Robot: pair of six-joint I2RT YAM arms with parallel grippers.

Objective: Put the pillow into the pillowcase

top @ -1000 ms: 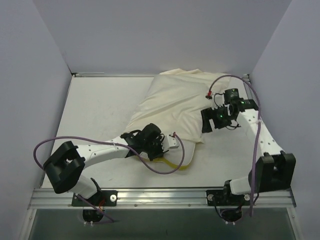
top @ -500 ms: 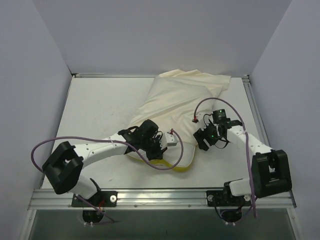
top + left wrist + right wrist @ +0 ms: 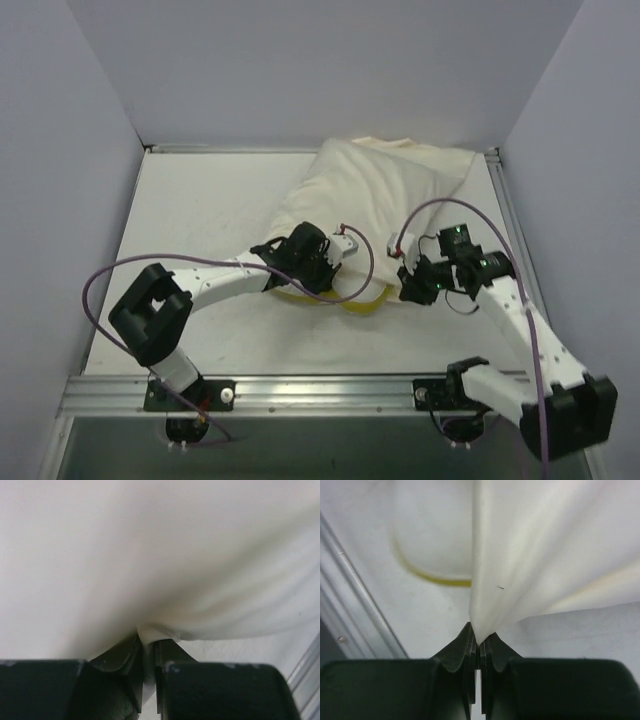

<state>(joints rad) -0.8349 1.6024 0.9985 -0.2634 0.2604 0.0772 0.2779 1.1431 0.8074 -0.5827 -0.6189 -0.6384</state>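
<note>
My left claw point(image 3: 148, 647) is clamped on the pillowcase point(image 3: 370, 195) hem, and my right claw point(image 3: 479, 645) pinches it too. The pillow point(image 3: 430, 540) pokes out beneath the pillowcase, on the desk point(image 3: 200, 210).

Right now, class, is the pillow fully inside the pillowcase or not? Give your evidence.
Not fully. The pillowcase covers most of the pillow, but its yellow edge shows outside the near opening.

The top camera looked down from above and behind the arms point(image 3: 210, 285) over the whole table point(image 3: 200, 210). Each wrist camera faced out along its own fingers point(image 3: 117, 660), hard up against the pillowcase point(image 3: 380, 190), which all three views shared
</note>
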